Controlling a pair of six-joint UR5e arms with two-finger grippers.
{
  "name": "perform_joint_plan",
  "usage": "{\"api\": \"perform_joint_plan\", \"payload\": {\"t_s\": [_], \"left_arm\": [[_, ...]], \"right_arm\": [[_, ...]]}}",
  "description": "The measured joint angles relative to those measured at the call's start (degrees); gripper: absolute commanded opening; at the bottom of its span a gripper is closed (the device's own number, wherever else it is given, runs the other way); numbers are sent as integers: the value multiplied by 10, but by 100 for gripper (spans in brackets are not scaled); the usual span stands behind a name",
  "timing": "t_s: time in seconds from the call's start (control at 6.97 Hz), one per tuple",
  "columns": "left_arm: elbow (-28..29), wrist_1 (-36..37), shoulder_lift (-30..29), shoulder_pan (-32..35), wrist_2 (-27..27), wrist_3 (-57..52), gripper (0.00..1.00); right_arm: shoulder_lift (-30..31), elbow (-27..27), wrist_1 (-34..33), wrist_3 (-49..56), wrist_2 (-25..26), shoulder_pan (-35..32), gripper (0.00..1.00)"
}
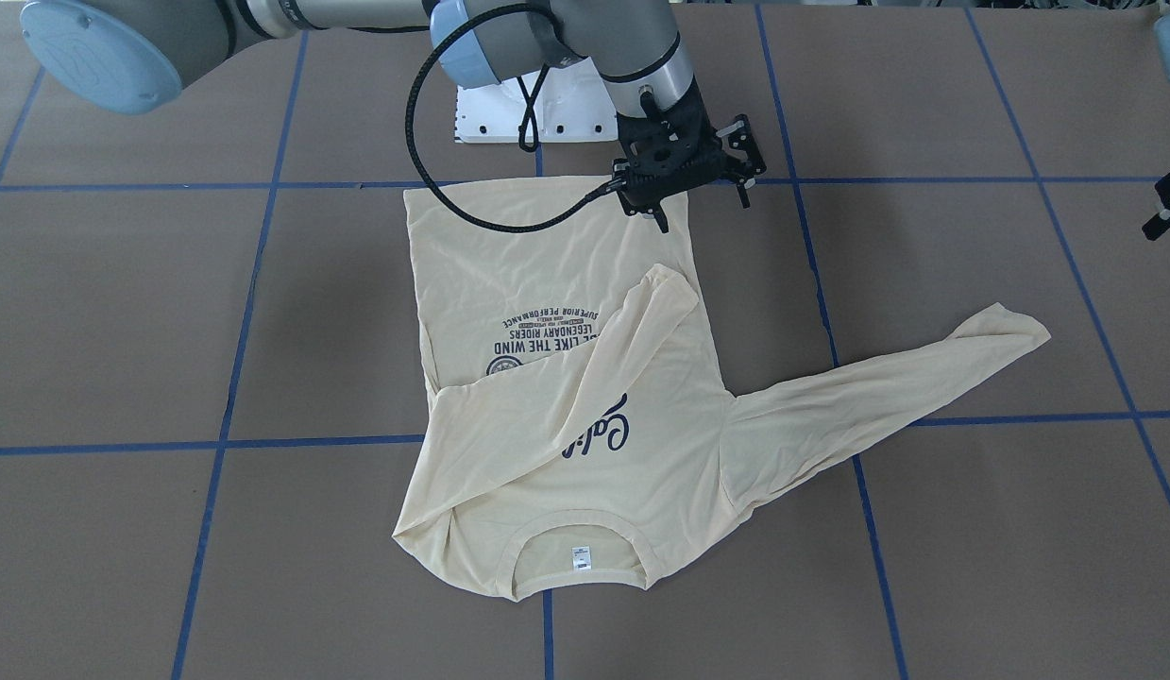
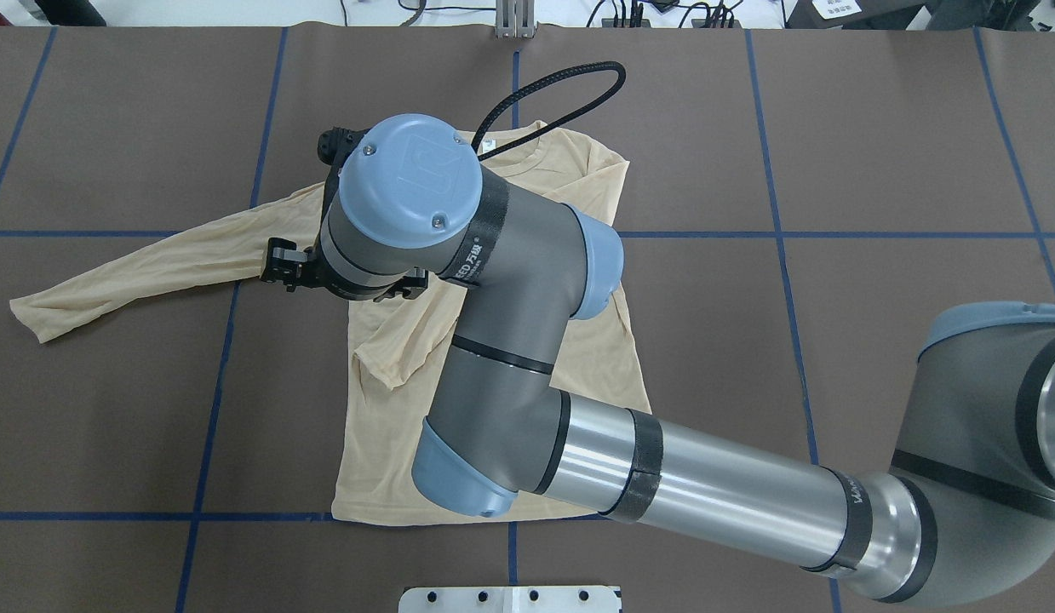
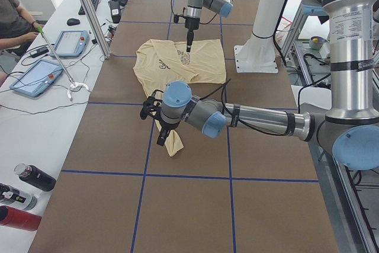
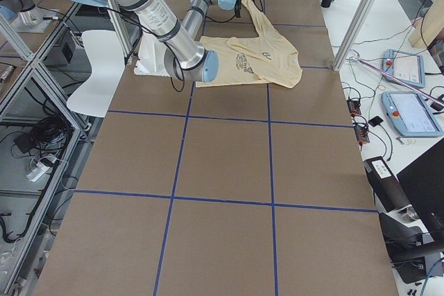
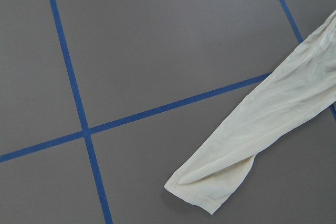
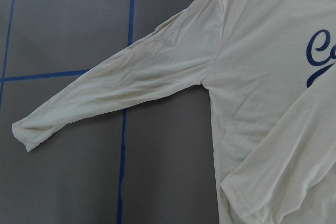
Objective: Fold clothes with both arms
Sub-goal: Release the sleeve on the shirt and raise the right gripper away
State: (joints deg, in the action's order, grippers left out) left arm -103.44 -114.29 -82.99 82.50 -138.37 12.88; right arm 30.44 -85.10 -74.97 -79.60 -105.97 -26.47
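We register bright, even, diffuse lighting from above in all views; shadows at the edges of the T-shirt are faint and soft. A specular streak runs along the silver tube of the right arm in the overhead view. Both wrist views are sharp across the frame.

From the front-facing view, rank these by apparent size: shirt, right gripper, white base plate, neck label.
1. T-shirt
2. right gripper and white base plate: about alike, the plate partly hidden
3. neck label

On the thin pale cream-yellow long-sleeved T-shirt, collar-ward of my right pincer, I read upside down in navy: "LIKE THE WIND", "LEGENDARY RIDERS", "SUPERIOR PERFORMANCE", and a script "Cal".
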Motion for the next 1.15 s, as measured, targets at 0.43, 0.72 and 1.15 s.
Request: {"api": "perform_joint_plan", "payload": {"t_s": [0.43,0.72,1.15], "left_arm": [[11,-16,-6,-31,6,22,100],[66,-66,-20,-56,8,24,100],[173,-101,-64,-88,7,25,91]], "right_arm": [[142,-110,-22,0,-33,-44,99],[225,-156,-39,4,-87,-106,99],[326,-178,-43,51,-141,-187,99]]}}
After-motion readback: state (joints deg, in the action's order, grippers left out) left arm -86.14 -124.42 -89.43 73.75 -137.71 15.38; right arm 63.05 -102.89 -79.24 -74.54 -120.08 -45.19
